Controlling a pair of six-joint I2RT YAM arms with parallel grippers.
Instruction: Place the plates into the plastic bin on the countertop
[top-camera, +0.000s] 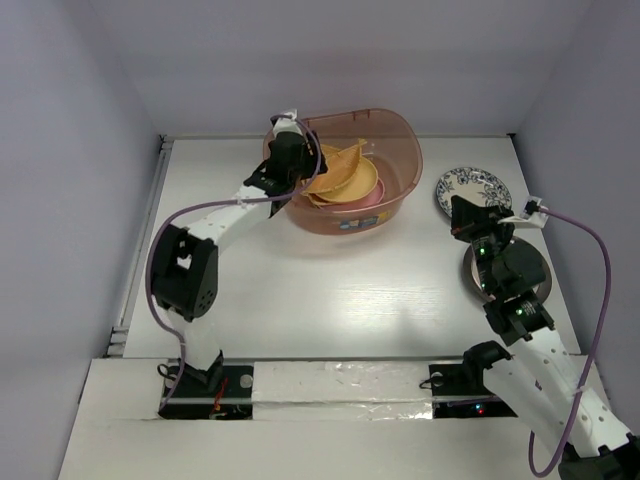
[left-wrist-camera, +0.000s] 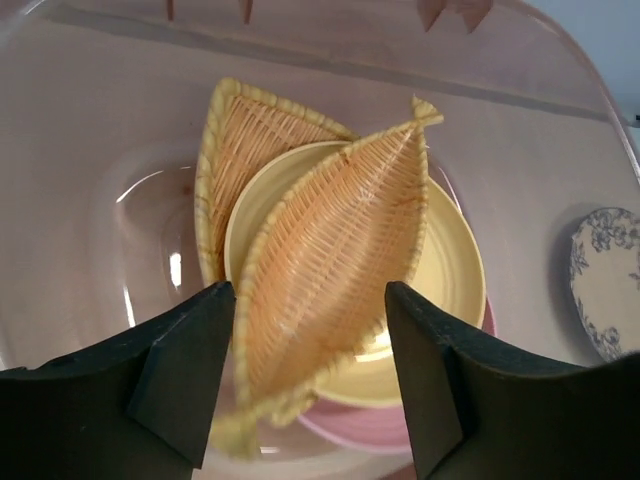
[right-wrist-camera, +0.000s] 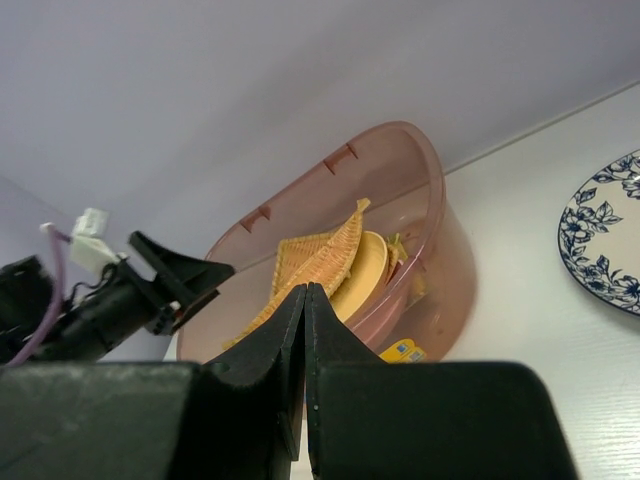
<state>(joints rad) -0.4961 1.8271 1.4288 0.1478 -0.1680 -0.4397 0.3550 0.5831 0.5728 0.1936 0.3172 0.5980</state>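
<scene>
The pinkish plastic bin stands at the back of the white countertop. In it lie two woven leaf-shaped plates, one on and one under a yellow plate, and a pink plate. My left gripper hangs over the bin's left rim, open; the upper leaf plate's blurred near end sits between the fingers without touching them. A blue floral plate and a metal-rimmed plate rest on the countertop at the right. My right gripper is shut and empty between those two plates.
Pale walls close in the countertop at the back and both sides. The right arm covers much of the metal-rimmed plate. A small yellow label is on the bin's near wall. The left arm's purple cable loops over the left side.
</scene>
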